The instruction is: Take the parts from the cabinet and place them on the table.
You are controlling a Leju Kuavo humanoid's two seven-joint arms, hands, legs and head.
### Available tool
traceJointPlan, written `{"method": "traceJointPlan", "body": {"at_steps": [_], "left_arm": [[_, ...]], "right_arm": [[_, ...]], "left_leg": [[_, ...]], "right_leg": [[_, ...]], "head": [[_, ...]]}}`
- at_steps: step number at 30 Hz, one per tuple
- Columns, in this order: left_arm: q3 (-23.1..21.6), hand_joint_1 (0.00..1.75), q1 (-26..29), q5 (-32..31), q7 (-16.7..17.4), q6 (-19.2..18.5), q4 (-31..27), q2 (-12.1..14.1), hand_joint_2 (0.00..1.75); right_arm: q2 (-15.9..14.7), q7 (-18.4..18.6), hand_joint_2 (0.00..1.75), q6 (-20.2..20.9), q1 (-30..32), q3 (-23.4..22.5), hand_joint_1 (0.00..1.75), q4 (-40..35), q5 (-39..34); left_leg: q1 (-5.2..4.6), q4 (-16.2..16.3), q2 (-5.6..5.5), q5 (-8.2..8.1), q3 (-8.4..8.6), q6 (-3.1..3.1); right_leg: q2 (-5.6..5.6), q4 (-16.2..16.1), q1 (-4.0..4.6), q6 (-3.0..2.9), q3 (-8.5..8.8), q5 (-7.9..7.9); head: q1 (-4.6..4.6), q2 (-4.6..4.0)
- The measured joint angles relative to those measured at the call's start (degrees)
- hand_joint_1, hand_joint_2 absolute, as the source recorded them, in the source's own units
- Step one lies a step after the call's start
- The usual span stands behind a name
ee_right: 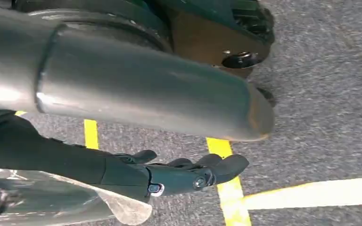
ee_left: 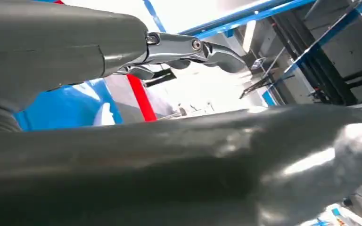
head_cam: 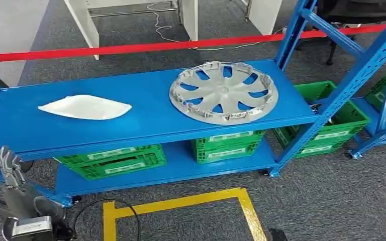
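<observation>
Nothing is taken yet: the wheel cover (head_cam: pixel 223 92) at one o'clock and white part (head_cam: pixel 85 107) at ten o'clock lie on the shelf (head_cam: pixel 146 125), the left hand (head_cam: pixel 11 168) spread and empty, the right hand (ee_right: pixel 184 172) hanging loosely curled over the floor.

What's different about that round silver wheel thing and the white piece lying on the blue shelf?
The wheel cover is round, silver-grey and pierced by curved openings between spokes; the white part is a solid, leaf-like shape with pointed ends. The wheel cover looks larger. It lies toward the shelf's right end, the white part toward the left. Both rest flat on the top blue shelf, untouched.
</observation>
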Motion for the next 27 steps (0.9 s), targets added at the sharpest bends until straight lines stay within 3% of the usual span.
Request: {"method": "traceJointPlan", "body": {"at_steps": [2,5,7,10,11,12,13,15,16,17,18,20,22,23,25,26,27], "left_arm": [[0.00,0.00,0.01,0.04,-0.09,0.00,0.00,0.02,0.00],[0.07,0.00,0.01,0.13,-0.11,0.00,-0.09,0.02,0.00],[0.09,0.00,-0.07,0.13,-0.18,0.00,-0.15,-0.11,0.00],[0.11,0.00,-0.10,0.13,-0.24,-0.02,-0.17,-0.22,0.00],[0.11,0.00,-0.09,0.15,-0.24,-0.02,-0.15,-0.22,0.00],[0.11,0.00,-0.01,0.15,-0.24,-0.02,-0.15,-0.22,0.00],[0.11,0.00,0.00,0.15,-0.24,-0.02,-0.15,-0.22,0.00],[0.11,0.00,-0.01,0.15,-0.24,-0.02,-0.17,-0.26,0.00],[0.11,0.00,-0.01,0.15,-0.26,-0.02,-0.17,-0.26,0.00],[0.13,0.00,-0.07,0.13,-0.26,-0.02,-0.17,-0.33,0.00],[0.15,0.00,-0.13,0.13,-0.35,-0.02,-0.17,-0.35,0.00],[0.13,0.00,-0.12,0.00,-0.48,-0.02,-0.20,-0.37,0.00],[0.15,0.00,-0.16,-0.06,-0.70,-0.02,-0.24,-0.37,0.00],[0.15,0.00,-0.25,-0.13,-0.79,0.00,-0.26,-0.37,0.00],[0.15,0.00,-0.20,-0.11,-0.81,-0.02,-0.26,-0.37,0.00],[0.15,0.00,-0.19,-0.09,-0.81,-0.02,-0.26,-0.35,0.00],[0.15,0.00,-0.17,-0.02,-0.81,-0.02,-0.26,-0.35,0.00]], "right_arm": [[0.00,0.00,0.00,0.02,-0.17,0.04,0.00,0.00,0.04],[0.02,0.02,0.00,0.00,0.00,0.33,0.00,0.00,0.07],[0.00,0.02,0.00,0.04,-0.06,0.39,0.00,0.00,0.09],[0.02,0.11,0.00,0.04,-0.05,0.40,0.00,0.00,0.09],[0.02,0.13,0.00,0.04,0.07,0.42,0.00,0.00,0.11],[0.02,0.20,0.00,0.07,0.17,0.46,0.00,0.00,0.13],[0.00,0.24,0.00,0.07,0.19,0.48,0.00,0.02,0.17],[0.00,0.24,0.00,0.07,0.04,0.59,0.00,0.02,0.37],[0.00,0.24,0.00,0.07,0.00,0.68,0.00,0.00,0.42],[0.00,0.26,0.00,0.07,-0.05,0.79,0.00,0.02,0.46],[0.02,0.26,0.00,0.07,-0.10,0.87,0.00,0.02,0.52],[0.00,0.31,0.00,0.17,0.01,0.96,0.00,0.02,0.61],[0.00,0.44,0.00,0.24,0.24,0.96,0.00,0.02,0.72],[0.00,0.50,0.00,0.39,0.16,0.96,0.00,0.02,0.85],[0.02,0.87,0.00,0.41,-0.08,0.98,0.00,0.02,0.90],[0.02,0.94,0.00,0.50,-0.04,0.98,0.00,0.02,0.92],[0.02,0.98,0.00,0.50,0.06,0.98,0.00,0.02,0.92]], "left_leg": [[-0.29,-3.61,-0.18,-0.43,1.70,0.32],[-0.51,-3.88,-0.27,-0.80,1.45,0.68],[0.13,-4.96,-0.12,-0.51,2.23,1.27],[0.16,-4.98,0.02,-0.89,2.31,1.95],[0.14,-4.97,0.01,-1.02,2.36,2.03],[0.14,-4.97,-0.02,-1.17,2.56,2.04],[0.15,-4.97,-0.08,-1.45,2.92,2.00],[0.18,-4.96,-0.11,-2.11,3.95,1.69],[0.18,-4.96,-0.09,-2.48,4.43,1.37],[-0.11,-5.04,-0.06,-2.71,4.33,1.03],[-0.28,-4.52,-0.07,-2.94,4.10,0.69],[-0.24,-5.19,-0.01,-2.79,4.38,0.38],[-0.20,-4.44,-0.04,-3.78,4.72,-0.30],[-0.18,-1.71,-0.05,-5.19,3.58,-0.61],[0.06,7.84,-0.05,-8.84,-1.52,-0.99],[0.05,11.61,-0.05,-9.62,-3.91,-1.05],[0.06,13.20,-0.05,-9.21,-5.34,-1.05]], "right_leg": [[0.29,0.19,0.34,0.73,0.07,-0.57],[0.09,-0.43,0.08,1.68,0.00,-0.34],[-0.07,0.72,0.13,2.26,-0.65,-1.50],[-0.08,13.55,0.09,2.74,-7.53,-6.83],[-0.10,16.74,0.09,2.87,-9.61,-7.35],[-0.10,17.30,0.08,2.94,-10.48,-6.44],[-0.12,14.93,0.06,2.92,-9.89,-3.88],[-0.33,5.52,0.05,2.66,-6.04,2.20],[-0.63,1.68,0.08,2.47,-4.44,3.38],[-0.66,1.40,0.47,2.33,-3.82,2.31],[-0.62,0.04,0.32,1.80,-2.93,1.89],[-0.52,0.34,0.45,1.21,-3.14,1.72],[-0.55,-0.21,-0.11,0.60,-2.19,1.69],[-0.59,-0.26,-0.14,0.13,-1.81,1.39],[-0.54,-0.26,-0.13,-0.25,-1.25,0.86],[-0.50,-0.26,-0.12,-0.26,-0.96,0.57],[-0.47,-0.25,-0.12,-0.24,-0.56,0.24]], "head": [[0.02,0.00],[0.20,0.00],[0.32,0.00],[0.59,0.00],[0.63,0.00],[0.66,0.00],[0.68,0.00],[0.66,0.00],[0.70,0.00],[0.66,0.00],[0.63,0.00],[0.42,0.00],[0.38,0.00],[0.06,0.00],[0.11,0.00],[0.13,0.00],[0.11,0.00]]}}
